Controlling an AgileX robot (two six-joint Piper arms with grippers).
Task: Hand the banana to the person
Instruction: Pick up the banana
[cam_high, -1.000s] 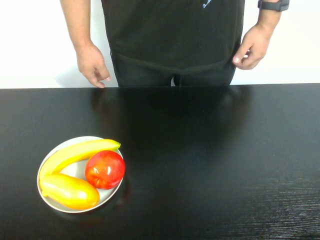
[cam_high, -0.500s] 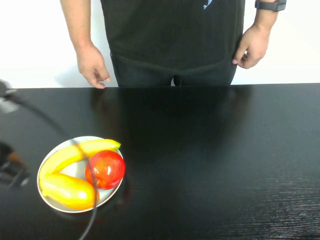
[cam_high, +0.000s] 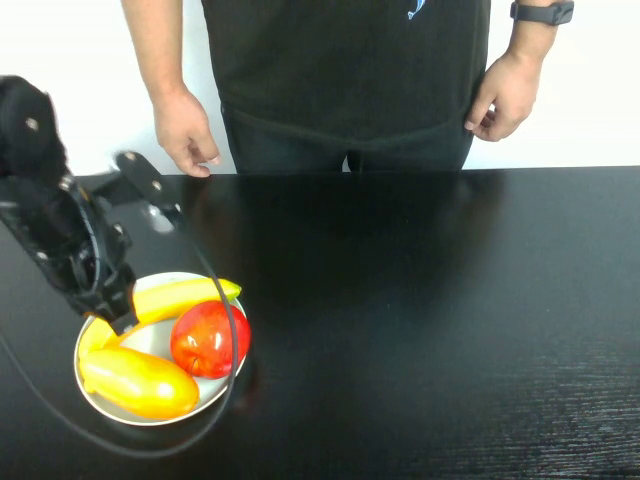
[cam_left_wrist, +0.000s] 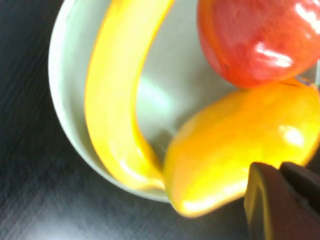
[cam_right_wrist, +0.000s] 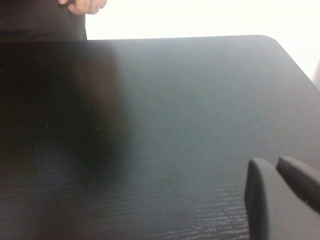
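Approach step | left gripper (cam_high: 112, 312) hovering over banana (cam_high: 185, 295) on plate (cam_high: 160, 415), barely open, needs lowering | right gripper (cam_right_wrist: 280, 200) idling, closed

A wide black table (cam_high: 420, 320) with a faintly grained, glossy top fills the scene from the near edge to the far edge, where a person in a black shirt (cam_high: 345, 70) stands. Directly on the table, at the near left, rests a round pale-grey plate (cam_high: 160, 282); it carries fruit. The left gripper (cam_high: 112, 318) hangs over the plate's left part, at the far-left rim, and its dark cable loops down around the plate's near right side. The right gripper (cam_right_wrist: 280, 200) sits low over bare tabletop, seen only in its wrist view.
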